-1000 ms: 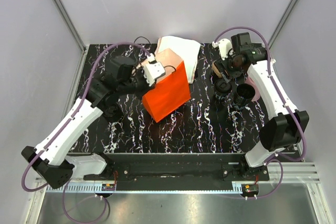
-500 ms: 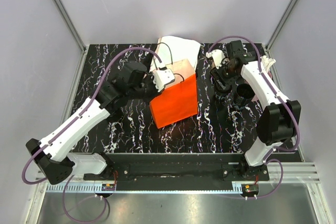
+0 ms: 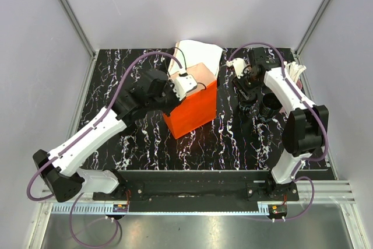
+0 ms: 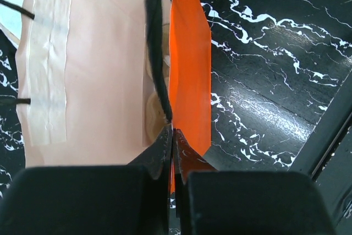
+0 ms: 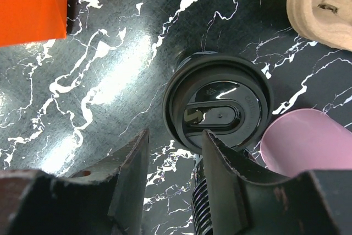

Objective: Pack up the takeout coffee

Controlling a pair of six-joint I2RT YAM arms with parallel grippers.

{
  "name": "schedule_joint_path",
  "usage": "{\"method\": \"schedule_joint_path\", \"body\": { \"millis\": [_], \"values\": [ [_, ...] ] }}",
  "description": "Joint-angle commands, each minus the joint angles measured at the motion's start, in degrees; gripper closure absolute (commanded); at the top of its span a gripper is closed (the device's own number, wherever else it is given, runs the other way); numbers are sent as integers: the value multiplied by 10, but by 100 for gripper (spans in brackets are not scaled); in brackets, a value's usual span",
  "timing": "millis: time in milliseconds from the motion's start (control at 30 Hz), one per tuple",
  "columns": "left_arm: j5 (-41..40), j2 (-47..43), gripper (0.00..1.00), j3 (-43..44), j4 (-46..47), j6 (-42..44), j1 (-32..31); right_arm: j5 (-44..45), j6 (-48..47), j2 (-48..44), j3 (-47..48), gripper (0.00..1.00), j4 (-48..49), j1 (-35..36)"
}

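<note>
Two-armed work. Pinches rim of orange paper bag in left gripper, clamped tight, to prop its mouth open. Hovers right gripper, jaws apart, over small black lidded coffee cup, ungrasped on black marbled bench right of bag.

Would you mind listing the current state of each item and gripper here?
orange bag: standing, mouth held open
left gripper: shut on the orange bag's rim
right gripper: open, down at the black cup
black cup: upright on the table, outside the orange bag
black lid: flat, top side up
pink cup: on the table beside the black lid
</note>
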Motion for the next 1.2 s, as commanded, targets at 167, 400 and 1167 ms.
{"method": "schedule_joint_path", "body": {
  "millis": [167,400,1167],
  "values": [
    [-43,29,98,33,39,-61,-7,7,9,7,-5,58,24,2],
    [-23,38,94,62,32,-87,-10,9,10,13,-6,64,25,3],
    [-44,-14,52,78,37,-82,10,22,12,9,-14,95,23,4]
  ]
}}
